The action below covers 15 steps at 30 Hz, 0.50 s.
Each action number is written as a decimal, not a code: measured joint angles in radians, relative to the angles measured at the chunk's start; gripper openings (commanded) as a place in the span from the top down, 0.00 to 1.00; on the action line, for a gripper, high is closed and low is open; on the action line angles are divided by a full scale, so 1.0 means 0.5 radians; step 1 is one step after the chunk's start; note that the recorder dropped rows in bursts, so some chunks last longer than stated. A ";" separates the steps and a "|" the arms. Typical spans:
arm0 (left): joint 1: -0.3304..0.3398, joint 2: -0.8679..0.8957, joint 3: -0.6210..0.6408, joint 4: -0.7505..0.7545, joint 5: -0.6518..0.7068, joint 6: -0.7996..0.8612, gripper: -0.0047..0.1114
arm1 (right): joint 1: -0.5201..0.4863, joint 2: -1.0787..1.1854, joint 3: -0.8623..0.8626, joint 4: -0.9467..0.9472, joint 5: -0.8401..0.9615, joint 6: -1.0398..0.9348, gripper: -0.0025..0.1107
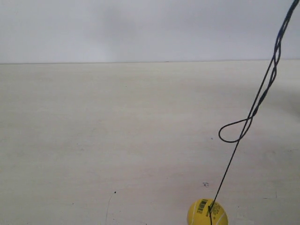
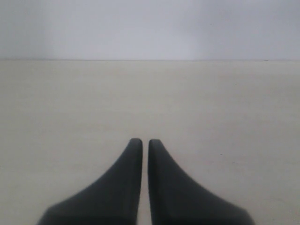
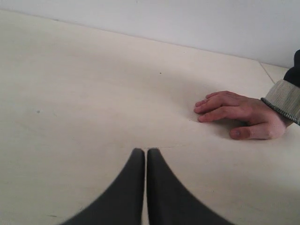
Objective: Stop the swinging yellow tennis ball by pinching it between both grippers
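Observation:
The yellow tennis ball [image 1: 207, 213] with its black barcode sticker hangs at the bottom edge of the exterior view, right of centre. Its thin dark string [image 1: 255, 105] runs up to the top right corner, with a loop partway along. Neither arm appears in the exterior view. In the left wrist view my left gripper [image 2: 145, 141] is shut, its black jaws almost touching with nothing between them. My right gripper [image 3: 145, 151] is likewise shut and empty in the right wrist view. The ball shows in neither wrist view.
A pale cream table [image 1: 117, 140] runs back to a plain white wall [image 1: 140, 28]. A person's hand [image 3: 239, 115] in a knitted cuff rests flat on the table, ahead of the right gripper and to one side.

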 measured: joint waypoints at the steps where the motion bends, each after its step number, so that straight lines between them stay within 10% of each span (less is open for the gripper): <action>1: 0.000 0.000 0.000 0.000 0.000 0.000 0.92 | 0.000 0.000 0.000 0.000 0.000 -0.015 0.98; 15: 0.000 0.000 0.000 0.036 0.000 0.000 0.92 | 0.000 0.000 0.000 0.000 0.000 -0.037 0.98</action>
